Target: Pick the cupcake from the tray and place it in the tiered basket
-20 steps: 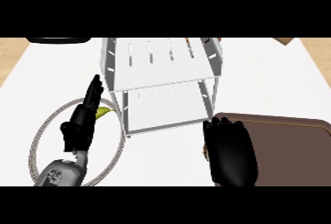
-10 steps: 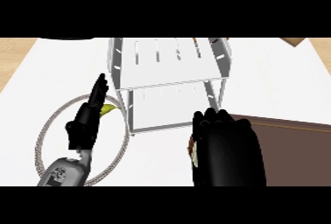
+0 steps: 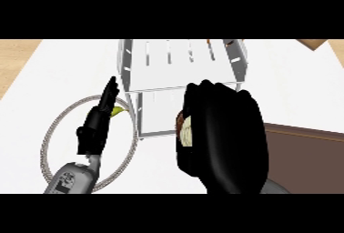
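1. Cupcake [image 3: 185, 129] sits inside the right robot hand [image 3: 225, 136], whose fingers curl round it. Only a pale side and a brown patch show at the hand's left edge.
2. It is held above the surface [image 3: 67, 68], off the brown tray [image 3: 302, 141] and just in front of the tiered basket [image 3: 126, 68].
3. Risks, as I judge them:
   - The hand hides the basket's near rim, so the knuckles could catch a wire on the way in.
   - Opening short of a tier would set the cake on the surface instead.
4. Brown patch lies toward the basket and the pale part nearer the view's lower edge. Too much is covered to say if its axis is upright or tilted.
5. Left robot hand [image 3: 94, 129] rests open, fingers up, over a round plate [image 3: 50, 136].
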